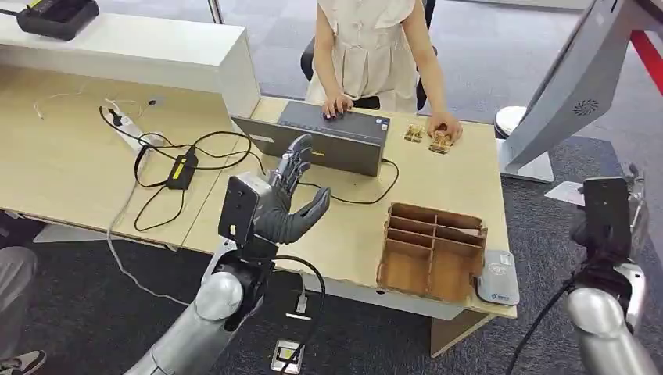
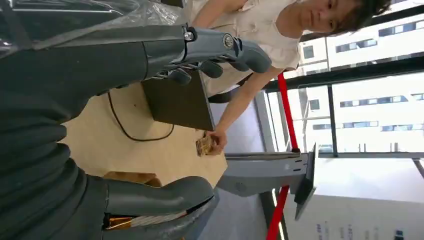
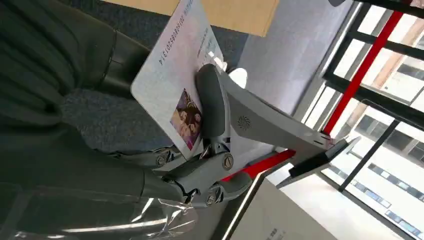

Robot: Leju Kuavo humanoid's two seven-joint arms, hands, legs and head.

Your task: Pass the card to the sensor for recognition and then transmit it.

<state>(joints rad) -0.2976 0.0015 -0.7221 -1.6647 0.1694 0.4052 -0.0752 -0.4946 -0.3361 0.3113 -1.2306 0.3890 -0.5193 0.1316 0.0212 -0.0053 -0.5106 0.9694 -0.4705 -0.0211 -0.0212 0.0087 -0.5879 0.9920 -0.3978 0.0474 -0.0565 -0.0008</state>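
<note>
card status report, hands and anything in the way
Left hand open over the desk, holding nothing. Right hand grips the card, off the desk's right end. Sensor pad at the desk's right corner, wooden organizer beside it, nothing on top.

Card [image 3: 172, 82]: pale lilac-white face, dark printed digits along one edge, small multicoloured photo patch. Right robot hand [image 3: 200, 150]: grey fingers, silver metal links. Left robot hand [image 1: 285, 207]: dark grey. Counter [image 1: 438, 187]: light wood grain. Compartment box [image 1: 431, 251]: brown wood. Sensor [image 1: 498, 279]: pale grey-blue pad with white markings. Flat box [image 1: 336, 137] on counter: dark grey. Cables [image 1: 184, 164]: black. Floor carpet [image 1: 539, 242]: dark grey speckle. Person's top [image 1: 367, 47]: cream.
</note>
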